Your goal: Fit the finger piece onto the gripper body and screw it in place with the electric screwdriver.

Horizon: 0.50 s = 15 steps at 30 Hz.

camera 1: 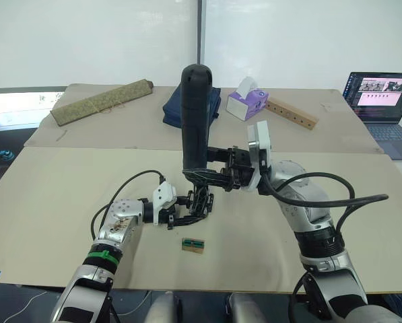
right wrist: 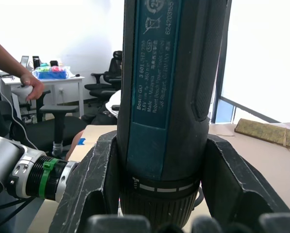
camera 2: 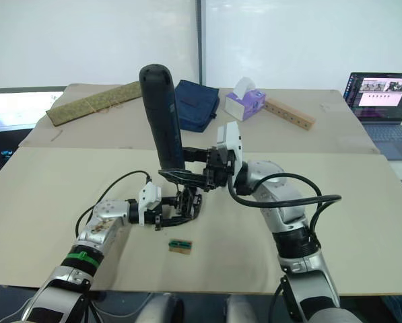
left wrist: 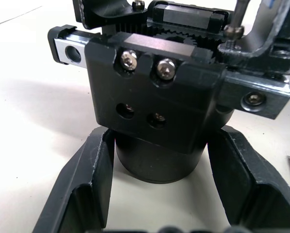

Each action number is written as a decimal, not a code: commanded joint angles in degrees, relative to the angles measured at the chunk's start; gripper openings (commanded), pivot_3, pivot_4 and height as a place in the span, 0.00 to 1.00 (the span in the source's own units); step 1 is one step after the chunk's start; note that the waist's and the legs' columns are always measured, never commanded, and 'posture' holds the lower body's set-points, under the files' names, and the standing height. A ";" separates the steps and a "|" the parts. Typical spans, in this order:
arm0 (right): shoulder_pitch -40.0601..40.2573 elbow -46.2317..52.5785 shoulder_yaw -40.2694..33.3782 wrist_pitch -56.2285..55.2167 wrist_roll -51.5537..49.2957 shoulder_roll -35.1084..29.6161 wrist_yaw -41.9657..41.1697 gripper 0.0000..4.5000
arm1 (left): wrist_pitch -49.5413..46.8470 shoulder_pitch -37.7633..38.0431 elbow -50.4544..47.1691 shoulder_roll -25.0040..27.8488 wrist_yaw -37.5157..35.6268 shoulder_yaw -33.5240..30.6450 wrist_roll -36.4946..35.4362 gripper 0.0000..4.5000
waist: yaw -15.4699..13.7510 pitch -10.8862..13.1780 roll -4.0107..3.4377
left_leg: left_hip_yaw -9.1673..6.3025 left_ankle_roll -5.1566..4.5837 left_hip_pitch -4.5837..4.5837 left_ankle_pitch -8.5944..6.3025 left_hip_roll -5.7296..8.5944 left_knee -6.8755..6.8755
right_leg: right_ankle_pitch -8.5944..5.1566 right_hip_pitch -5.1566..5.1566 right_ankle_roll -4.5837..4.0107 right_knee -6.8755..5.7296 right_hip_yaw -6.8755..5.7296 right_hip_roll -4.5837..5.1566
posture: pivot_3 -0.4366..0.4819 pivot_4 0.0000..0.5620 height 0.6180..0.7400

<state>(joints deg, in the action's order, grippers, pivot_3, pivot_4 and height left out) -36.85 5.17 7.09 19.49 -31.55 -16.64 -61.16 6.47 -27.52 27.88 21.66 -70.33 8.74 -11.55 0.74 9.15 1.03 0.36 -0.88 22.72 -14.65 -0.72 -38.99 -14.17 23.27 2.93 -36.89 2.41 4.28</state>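
The gripper body (left wrist: 157,111), a chunky black block with a rounded base, stands on the desk (camera 1: 52,195) between the two fingers of the left claw (camera 1: 187,217), which press against its base on either side. In the left wrist view, two silver screws sit side by side along its upper face, with two dark holes below them, and a black piece is laid across its top edge; whether this is the finger piece cannot be told.

Directly above the left claw, the electric screwdriver (camera 1: 195,118) stands nearly upright, a thick matte black cylinder with its rounded end pointing up. The right claw (camera 1: 217,176) pinches it near its lower end, one finger on each side, as the right wrist view shows. Its thin metal bit (left wrist: 238,17) comes down onto a screw at the top corner of the gripper body.

Just beside the left claw, on the side nearer the robot, a tiny tan block with a green top (camera 1: 193,245) lies on the desk.

Well beyond both claws, on the far part of the desk, lie a rolled olive mat (camera 1: 103,101), a dark blue folded bag (camera 2: 194,104), a purple tissue box (camera 1: 247,102) and a wooden strip with holes (camera 1: 291,112). An open laptop (camera 1: 382,101) sits far off to the right claw's side.

In the right wrist view, a person's hand (right wrist: 30,87) rests near a white table in the background.
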 commanded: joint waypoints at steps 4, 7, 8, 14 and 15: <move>1.52 -0.25 3.22 0.84 3.26 -1.13 0.76 0.43 | 0.12 -0.35 1.15 -0.56 0.10 0.74 0.79 0.51 | 0.00 -0.01 0.00 | 0.00 0.00 -0.14 0.00 0.00 0.01 | 0.00 -0.14 0.00 0.02 0.00 0.00 | 0.48 0.27 1.00; 1.78 -0.65 4.35 0.73 4.37 -1.28 1.09 0.43 | 0.29 -0.39 1.43 -0.56 0.02 0.75 0.86 0.51 | 0.01 -0.04 -0.01 | 0.00 0.00 -0.24 0.00 0.00 0.01 | 0.00 -0.23 0.01 0.03 0.00 0.00 | 0.48 0.27 1.00; 1.89 -0.70 4.56 0.78 4.53 -1.24 1.28 0.43 | 0.39 -0.39 1.55 -0.56 -0.01 0.74 0.88 0.51 | 0.02 -0.06 -0.01 | 0.00 0.00 -0.28 0.00 0.00 0.02 | 0.00 -0.26 0.00 0.03 0.00 0.00 | 0.48 0.27 1.00; 2.17 -0.83 5.39 1.42 4.69 -1.40 2.34 0.43 | 0.89 -0.45 2.12 -0.56 -0.10 0.67 0.85 0.51 | 0.04 -0.16 -0.04 | 0.01 0.00 -0.41 0.00 -0.01 0.05 | -0.01 -0.39 0.01 0.08 0.00 0.00 | 0.48 0.27 1.00; 2.22 -0.93 5.53 1.57 4.74 -1.50 2.48 0.43 | 0.95 -0.47 2.20 -0.59 -0.10 0.66 0.84 0.51 | 0.04 -0.17 -0.04 | 0.01 0.00 -0.43 -0.01 -0.01 0.05 | -0.01 -0.41 0.01 0.09 0.00 0.00 | 0.48 0.27 1.00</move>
<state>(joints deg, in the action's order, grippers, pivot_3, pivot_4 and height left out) -36.68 6.15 10.30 19.21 -29.84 -16.93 -58.77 7.34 -27.76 29.55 21.38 -70.39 8.79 -11.41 0.78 8.98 0.99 0.37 -0.88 22.28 -14.66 -0.73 -38.93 -14.18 22.83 2.94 -36.79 2.41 4.28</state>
